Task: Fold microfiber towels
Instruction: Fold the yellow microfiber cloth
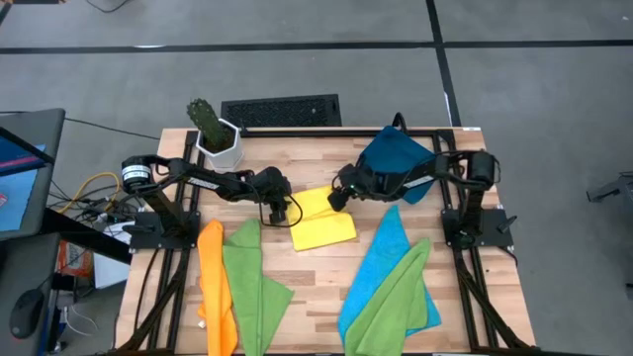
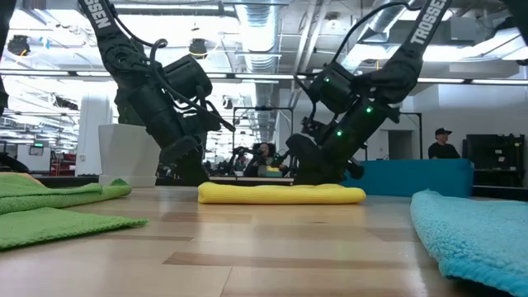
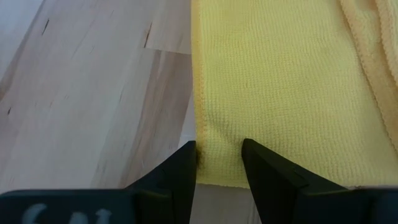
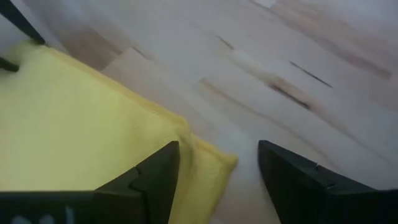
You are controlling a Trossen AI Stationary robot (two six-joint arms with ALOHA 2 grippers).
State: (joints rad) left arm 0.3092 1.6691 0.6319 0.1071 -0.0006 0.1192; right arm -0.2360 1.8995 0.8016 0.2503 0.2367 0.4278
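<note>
- Nearest the front edge of the surface (image 1: 326, 287): orange towel (image 1: 215, 287) and lime green towel (image 1: 252, 282) left of the yellow towel (image 1: 321, 222); bright blue towel (image 1: 381, 262) under a second lime green towel (image 1: 391, 302) to its right.
- Mid-surface: yellow towel, folded, lying flat.
- At its left edge: left gripper (image 3: 219, 163), narrowly parted, fingers straddling the hem.
- At its far right corner: right gripper (image 4: 217, 171), spread wide, holding nothing.
- Beyond: potted cactus (image 1: 213, 129), dark-blue tray (image 1: 396, 158).
</note>
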